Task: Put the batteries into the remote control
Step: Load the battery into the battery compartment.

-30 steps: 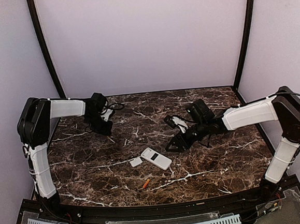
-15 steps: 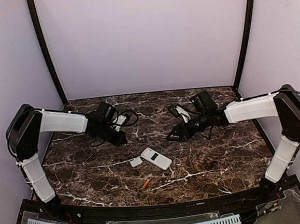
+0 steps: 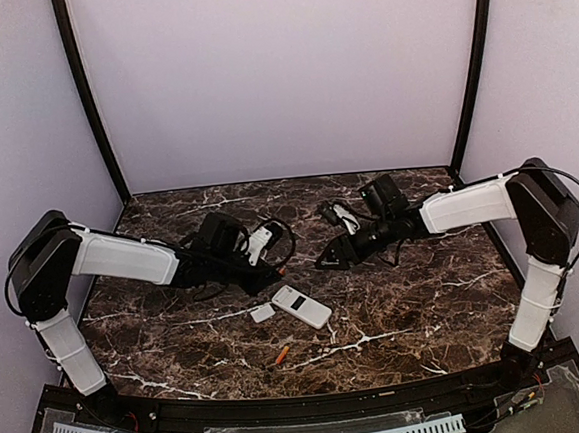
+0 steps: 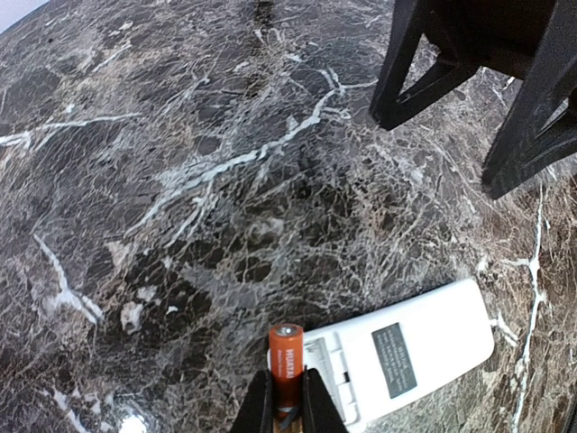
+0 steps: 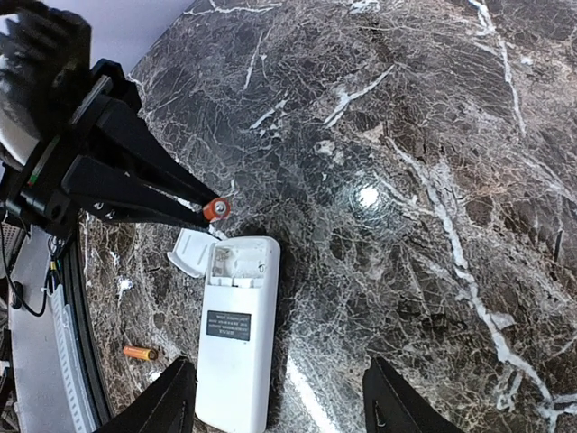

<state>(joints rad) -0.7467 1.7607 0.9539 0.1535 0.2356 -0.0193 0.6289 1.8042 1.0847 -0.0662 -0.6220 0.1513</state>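
Dark marble tabletop point(image 3: 426, 296), veined in white and enclosed by plain pale walls point(image 3: 279, 77), carries everything in play. Near its middle the remote control point(image 3: 302, 307) is laid back-side up, so that its battery bay point(image 5: 236, 262) is exposed. The loose cover plate point(image 5: 192, 253) is set just beside that end, clear of the opening. One battery point(image 4: 286, 356) is pinched between the nearly closed fingertips of the left gripper point(image 4: 287, 408). It is gripped by its rear part, so the leading end is left free to be entered first. It is held low at the open end of the remote control, though whether the two touch cannot be told. The second battery point(image 3: 281, 355) lies alone toward the near edge, well apart from the remote control, and is judged to be kept for a later pick. The right gripper point(image 3: 333, 257) is spread wide with nothing held and is poised beyond the remote control, angled down toward it. This placing is judged to allow the handset to be steadied if it slides. The step in hand is taken to be the seating of the first battery, for which close alignment with the bay will be needed.
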